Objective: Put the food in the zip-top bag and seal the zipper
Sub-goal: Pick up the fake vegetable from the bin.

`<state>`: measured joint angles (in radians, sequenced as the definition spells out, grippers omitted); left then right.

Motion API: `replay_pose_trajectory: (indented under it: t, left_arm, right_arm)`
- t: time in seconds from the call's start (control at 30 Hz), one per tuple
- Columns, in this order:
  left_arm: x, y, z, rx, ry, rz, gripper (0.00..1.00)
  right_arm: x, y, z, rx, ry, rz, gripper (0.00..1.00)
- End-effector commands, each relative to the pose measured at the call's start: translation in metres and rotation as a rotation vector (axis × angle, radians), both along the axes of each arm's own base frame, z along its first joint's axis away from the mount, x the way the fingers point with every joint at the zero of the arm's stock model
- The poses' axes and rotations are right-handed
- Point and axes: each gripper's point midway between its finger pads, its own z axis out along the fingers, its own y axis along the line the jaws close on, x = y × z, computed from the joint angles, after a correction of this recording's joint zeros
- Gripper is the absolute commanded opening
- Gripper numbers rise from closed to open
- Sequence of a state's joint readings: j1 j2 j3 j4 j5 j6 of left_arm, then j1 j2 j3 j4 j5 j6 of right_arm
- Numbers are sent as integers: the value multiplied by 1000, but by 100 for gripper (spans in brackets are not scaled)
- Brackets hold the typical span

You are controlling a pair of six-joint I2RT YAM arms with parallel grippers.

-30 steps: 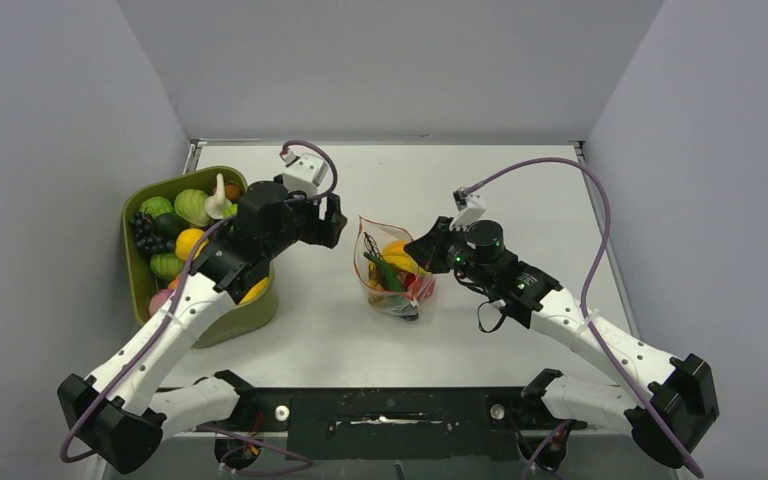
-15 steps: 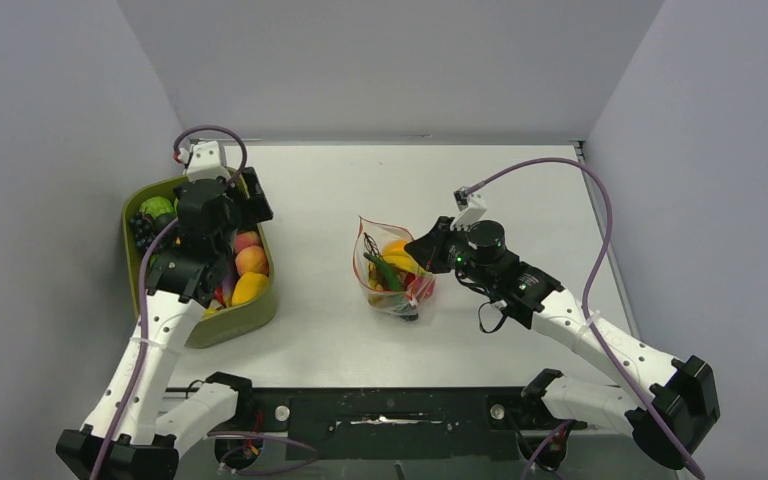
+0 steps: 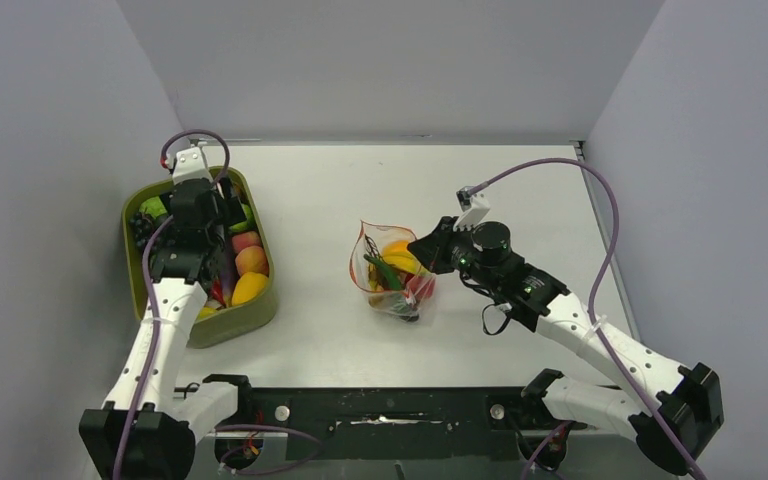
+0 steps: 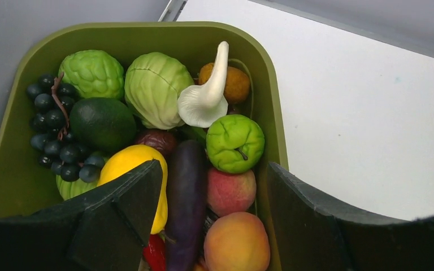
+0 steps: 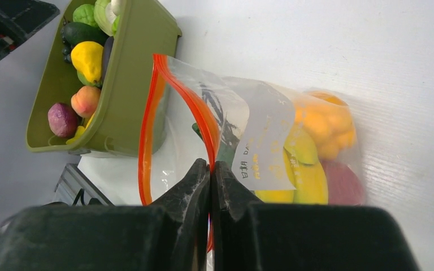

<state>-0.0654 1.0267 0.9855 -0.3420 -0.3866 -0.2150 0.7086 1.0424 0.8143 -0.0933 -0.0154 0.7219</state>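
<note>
Our right gripper [image 5: 211, 169] clenches the zipper [image 5: 147, 121] of the zip-top bag [image 5: 263, 127] mid-desk — we see our left gripper [image 4: 212, 175] released over food [image 4: 234, 141] in the green tray [image 4: 272, 101], at the desk's left edge.

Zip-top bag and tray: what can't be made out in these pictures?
- Left wrist: the left gripper covers the near food in the tray; the bottom edge cuts off more.
- Right wrist: the white label and the right gripper hide part of the zip-top bag contents.
- Top external: bagged food is too small to count.
</note>
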Motion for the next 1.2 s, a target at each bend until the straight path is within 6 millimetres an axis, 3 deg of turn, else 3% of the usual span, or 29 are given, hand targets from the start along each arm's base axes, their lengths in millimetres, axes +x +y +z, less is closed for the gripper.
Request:
replay_pose_trajectory:
  t: [0.0,0.47,0.77,1.17]
  left_arm:
    - [29,5,13,23,-73,-17,66]
    - [88,33,-19,73,1,47,53]
    - [107,41,-28,167,44,37,47]
    - [125,36,-51,199,100,-29,44]
  right_arm:
    - [1,-2,42,61,-109,-1,0]
    - [0,-6,52,54,-134,5,0]
    - [1,-7,52,58,-133,-5,0]
    - [0,-9,54,67,-130,-12,0]
